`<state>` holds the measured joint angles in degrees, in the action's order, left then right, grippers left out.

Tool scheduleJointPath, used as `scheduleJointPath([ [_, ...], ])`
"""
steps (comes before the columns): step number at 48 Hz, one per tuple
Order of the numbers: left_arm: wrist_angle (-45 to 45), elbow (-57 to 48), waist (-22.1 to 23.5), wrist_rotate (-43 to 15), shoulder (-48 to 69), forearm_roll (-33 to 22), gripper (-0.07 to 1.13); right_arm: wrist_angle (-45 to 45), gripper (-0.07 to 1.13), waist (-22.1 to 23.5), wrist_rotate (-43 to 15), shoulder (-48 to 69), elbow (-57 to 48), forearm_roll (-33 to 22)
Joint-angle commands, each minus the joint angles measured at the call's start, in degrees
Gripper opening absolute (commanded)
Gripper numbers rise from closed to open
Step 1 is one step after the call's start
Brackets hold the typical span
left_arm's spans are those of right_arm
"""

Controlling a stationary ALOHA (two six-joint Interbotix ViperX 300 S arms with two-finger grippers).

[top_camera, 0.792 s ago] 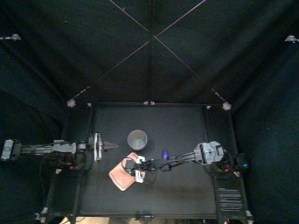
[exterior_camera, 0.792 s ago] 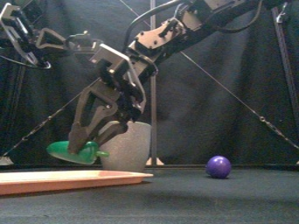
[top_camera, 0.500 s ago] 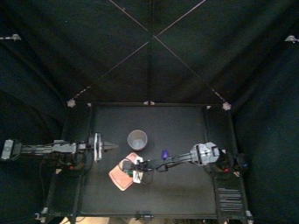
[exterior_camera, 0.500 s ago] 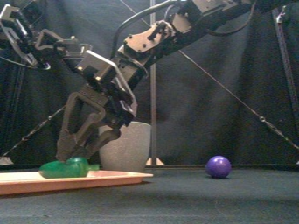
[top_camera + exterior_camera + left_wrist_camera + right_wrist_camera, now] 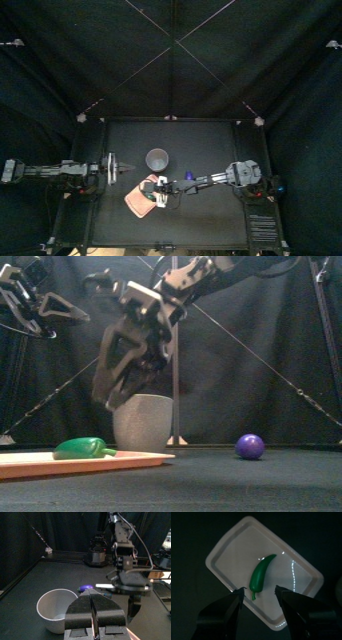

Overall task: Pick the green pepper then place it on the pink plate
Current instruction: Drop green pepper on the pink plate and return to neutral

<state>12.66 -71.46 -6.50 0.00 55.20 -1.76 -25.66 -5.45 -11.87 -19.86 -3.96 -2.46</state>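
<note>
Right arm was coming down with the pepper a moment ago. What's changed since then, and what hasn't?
The right gripper lowered the green pepper onto the pink tray, let it go and has risen clear, jaws open above it. The pepper now lies flat on the tray. The grey cup, the purple toy and the left gripper, shut at the table's left, have not moved.

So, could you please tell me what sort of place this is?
Probably a robotics test booth: black curtains enclose a small black table, two robot arms work at it, and a toy green pepper lies on a pink tray.
</note>
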Motion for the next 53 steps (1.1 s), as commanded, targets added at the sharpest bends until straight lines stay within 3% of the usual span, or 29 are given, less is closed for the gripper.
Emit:
scheduleJointPath([
  [1, 0.18, 0.88, 0.0, 0.0, -0.09, 0.0, 0.02, 4.22, 0.88, 0.35, 0.09, 8.09, -3.52, -0.88],
  [27, 0.18, 0.35, -0.97, -0.09, -0.09, 0.26, 0.02, 39.38, 0.88, 3.43, 0.79, 28.74, -32.61, -6.86],
  [40, 0.18, 0.09, -1.14, -0.09, -0.09, 0.18, 0.02, 48.6, 0.88, 5.62, 0.53, 34.28, -41.04, -8.61],
  [53, 0.18, -1.32, -1.76, 0.09, -0.09, -0.26, 0.02, 50.45, 0.88, 6.5, 0.7, 35.33, -44.12, -8.88],
])
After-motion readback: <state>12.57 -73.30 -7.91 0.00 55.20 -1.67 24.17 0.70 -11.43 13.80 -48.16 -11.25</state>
